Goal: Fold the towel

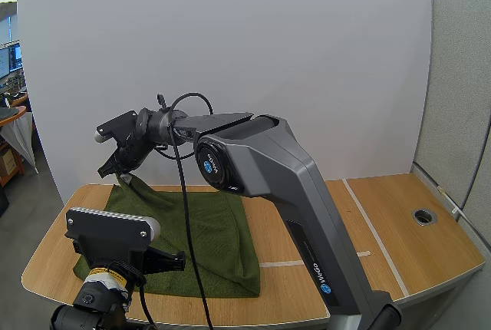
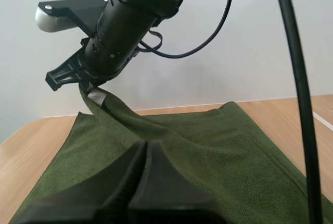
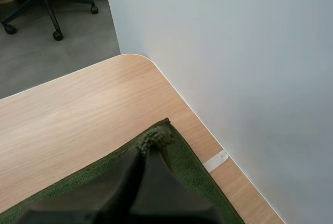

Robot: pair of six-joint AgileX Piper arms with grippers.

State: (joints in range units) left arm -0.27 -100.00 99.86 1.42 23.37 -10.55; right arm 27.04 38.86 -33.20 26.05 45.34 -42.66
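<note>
Right gripper: fingers pinching the towel by its far-left corner, which is raised off the table.
Lifted corner: at the towel's 11 o'clock. Little cloth appears held, so a quick pull could slip it free.
Towel: green, otherwise lying flat on the table's left half.
Left gripper: fingers pressed together with nothing seen between them, over the towel's 7 o'clock.
Risk: only one corner is held. If it is carried toward 5 o'clock, the fold would likely land skewed, or the sheet would drag.
</note>
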